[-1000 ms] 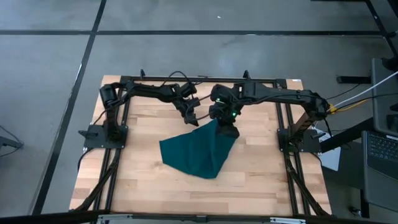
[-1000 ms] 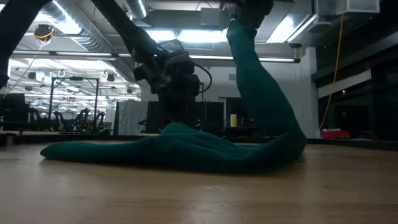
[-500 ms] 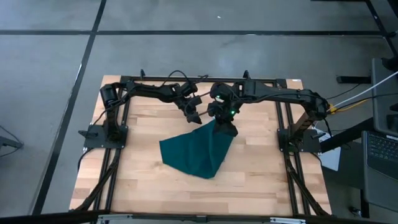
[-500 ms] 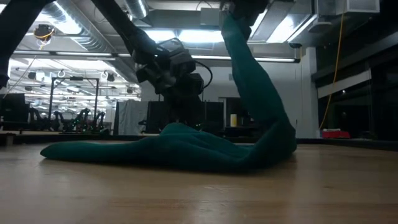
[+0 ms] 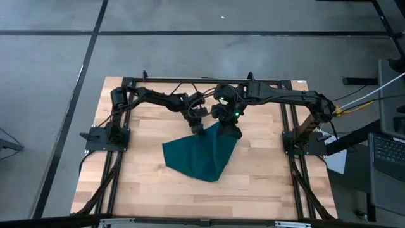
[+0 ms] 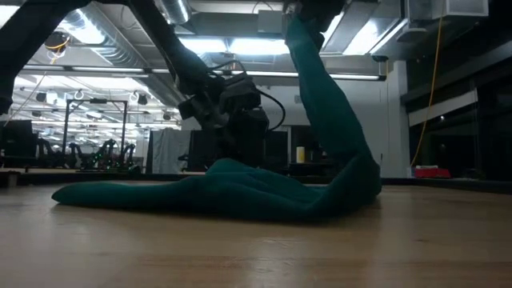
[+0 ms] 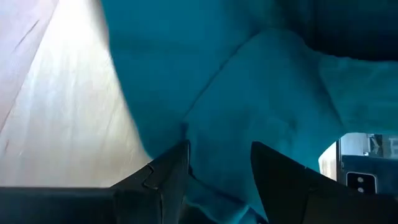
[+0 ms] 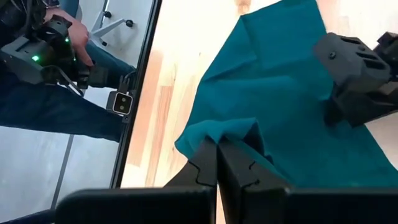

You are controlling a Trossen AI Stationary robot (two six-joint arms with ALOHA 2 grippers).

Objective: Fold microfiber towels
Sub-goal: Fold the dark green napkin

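The dark teal towel (image 5: 201,155) lies spread on the wooden table, and its far right part rises off the table. My right gripper (image 5: 229,129) is shut on that raised part; in the low view it is at the top edge (image 6: 308,11). My left gripper (image 5: 198,126) is open at the towel's far edge, just left of the right gripper. In the left wrist view its fingers (image 7: 217,163) stand on either side of the cloth (image 7: 261,93). It also shows in the low view (image 6: 240,112) and the right wrist view (image 8: 354,68). My right gripper pinches a bunched fold at the towel's far right corner (image 8: 233,132) between its two shut fingers, coming from above and pointing down. The cloth hangs from the fingers in a steep band (image 6: 328,96); the rest lies on the table (image 6: 200,196). My left gripper is at the cloth; whether it touches, I cannot tell.
A black frame (image 5: 209,81) runs around the table's far, left and right sides. Bare wood (image 5: 253,183) lies near and right of the towel. A person's hands with a controller (image 8: 59,37) show beyond the table's edge.
My left gripper has gone toward the table's near edge and down to the towel's far edge, close to the right gripper. My right gripper has shifted slightly toward the far left, drawing the towel's right end inward along the table; the left part has stayed.
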